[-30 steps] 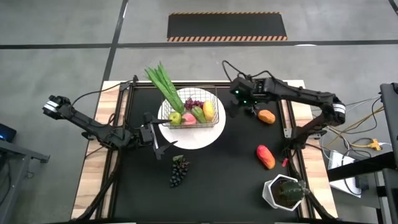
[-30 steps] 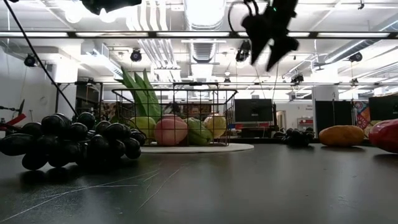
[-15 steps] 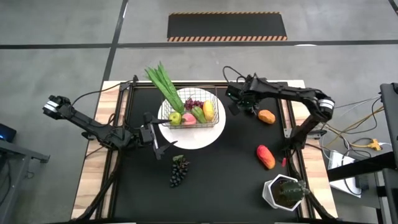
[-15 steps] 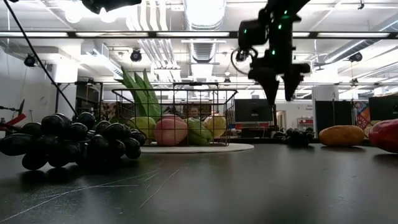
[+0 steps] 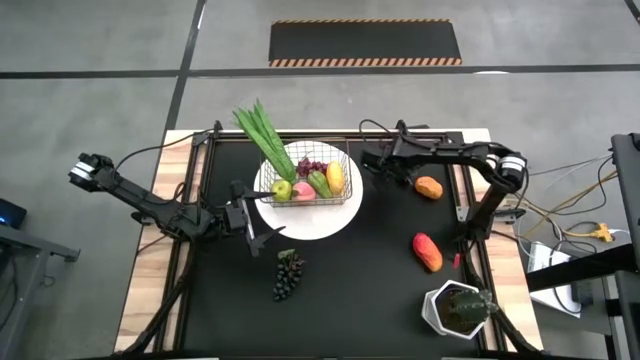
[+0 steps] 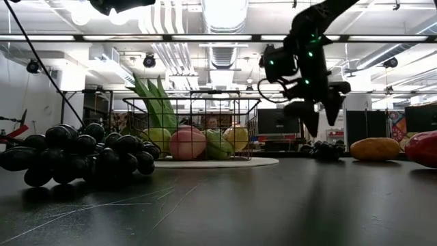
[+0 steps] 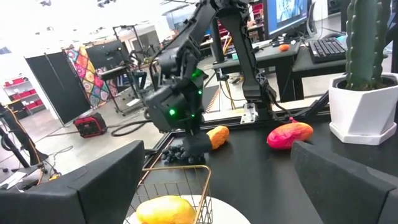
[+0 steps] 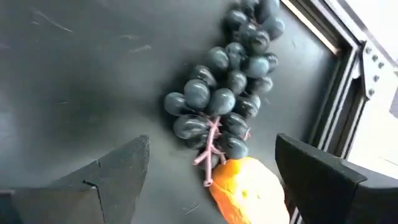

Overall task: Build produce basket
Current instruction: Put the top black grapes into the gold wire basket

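Thin wire mesh basket [image 5: 322,176]; glossy plastic-looking grapes [image 6: 75,154]; matt black tabletop [image 5: 360,270] w/ pale wood edges.

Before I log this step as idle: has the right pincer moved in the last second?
Yes. In the low view the right pincer has come down from above the basket rim toward the table, open, near the dark grapes.

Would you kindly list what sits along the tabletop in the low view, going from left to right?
Dark grape bunch → wire basket of produce on the white plate → right pincer, open above a second grape bunch → orange fruit → red fruit.
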`<state>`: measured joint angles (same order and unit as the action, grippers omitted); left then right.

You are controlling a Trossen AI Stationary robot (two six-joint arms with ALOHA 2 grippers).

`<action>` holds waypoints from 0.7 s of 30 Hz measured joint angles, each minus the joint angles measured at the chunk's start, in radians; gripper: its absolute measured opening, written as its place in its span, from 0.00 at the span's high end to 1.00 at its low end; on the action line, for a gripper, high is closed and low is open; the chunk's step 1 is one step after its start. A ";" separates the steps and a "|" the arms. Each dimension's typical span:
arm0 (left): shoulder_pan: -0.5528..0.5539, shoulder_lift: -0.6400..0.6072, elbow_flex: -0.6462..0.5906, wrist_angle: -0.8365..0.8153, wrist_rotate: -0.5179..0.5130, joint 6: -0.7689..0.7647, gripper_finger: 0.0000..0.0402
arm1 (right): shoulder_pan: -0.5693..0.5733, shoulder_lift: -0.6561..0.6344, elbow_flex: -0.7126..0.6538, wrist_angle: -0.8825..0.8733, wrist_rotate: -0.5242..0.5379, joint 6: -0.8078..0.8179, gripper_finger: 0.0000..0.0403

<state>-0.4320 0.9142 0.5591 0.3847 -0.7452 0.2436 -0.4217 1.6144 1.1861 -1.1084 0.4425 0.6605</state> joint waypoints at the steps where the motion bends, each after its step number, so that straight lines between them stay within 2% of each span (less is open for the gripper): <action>1: 0.000 0.000 0.000 0.000 0.000 0.000 0.04 | 0.000 -0.004 -0.020 0.011 0.008 0.011 0.19; 9: 0.000 0.000 0.000 0.000 -0.001 0.000 0.04 | -0.001 -0.014 -0.174 0.203 0.021 0.039 0.19; 14: 0.000 0.000 0.000 0.000 0.000 0.000 0.04 | -0.002 -0.001 -0.207 0.245 0.057 0.057 0.20; 17: 0.000 0.000 0.000 0.000 0.000 0.000 0.04 | -0.002 0.005 -0.209 0.254 0.059 0.058 0.28; 21: 0.000 0.000 0.000 0.000 0.000 0.000 0.04 | -0.002 0.016 -0.210 0.262 0.059 0.056 0.47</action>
<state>-0.4320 0.9138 0.5587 0.3847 -0.7456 0.2436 -0.4240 1.6308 0.9758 -0.8459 0.5018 0.7168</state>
